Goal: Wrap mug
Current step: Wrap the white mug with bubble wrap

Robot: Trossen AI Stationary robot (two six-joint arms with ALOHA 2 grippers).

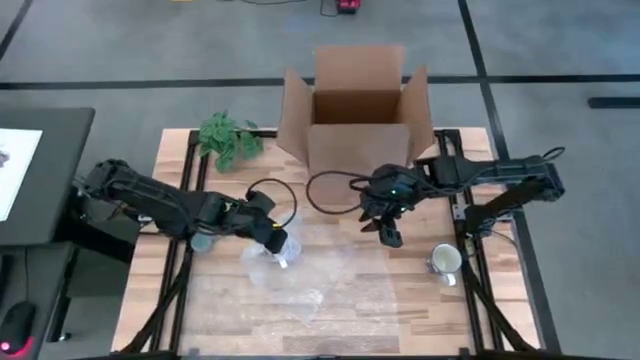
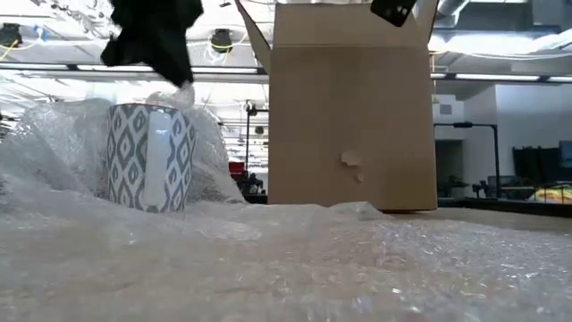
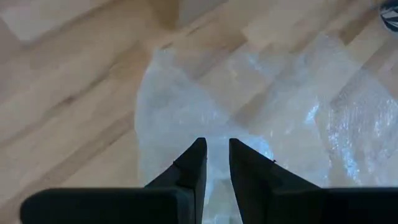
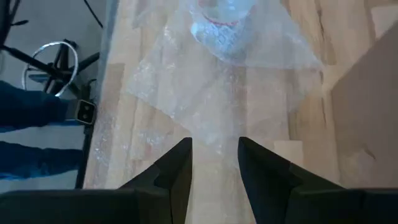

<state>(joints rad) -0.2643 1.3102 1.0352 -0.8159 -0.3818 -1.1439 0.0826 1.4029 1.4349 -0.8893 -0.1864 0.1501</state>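
Observation:
A grey-and-white patterned mug (image 2: 150, 156) stands upright on a sheet of clear bubble wrap (image 1: 300, 285), left of the table's middle. Part of the wrap rises behind and around the mug (image 1: 281, 248). My left gripper (image 1: 277, 238) hangs just above the mug and is shut on the wrap. My right gripper (image 1: 390, 235) hovers open over bare wood to the right of the sheet, in front of the box, with nothing between its fingers (image 4: 180, 162). Its wrist view shows the mug (image 4: 221, 25) through the wrap. My left gripper pinches a raised piece of the bubble wrap (image 3: 216, 148) between its two fingers, coming from above and slanting down. In the low view the pinched bit (image 2: 185, 92) sits right over the mug's rim. The rest of the sheet lies slack on the table.
An open cardboard box (image 1: 360, 110) stands at the far middle. A green plant (image 1: 228, 138) lies at the far left. Dark cable loops (image 1: 330, 190) lie in front of the box. A white mug (image 1: 446, 260) stands near the right edge. A person's legs (image 4: 31, 118) show beyond the near edge.

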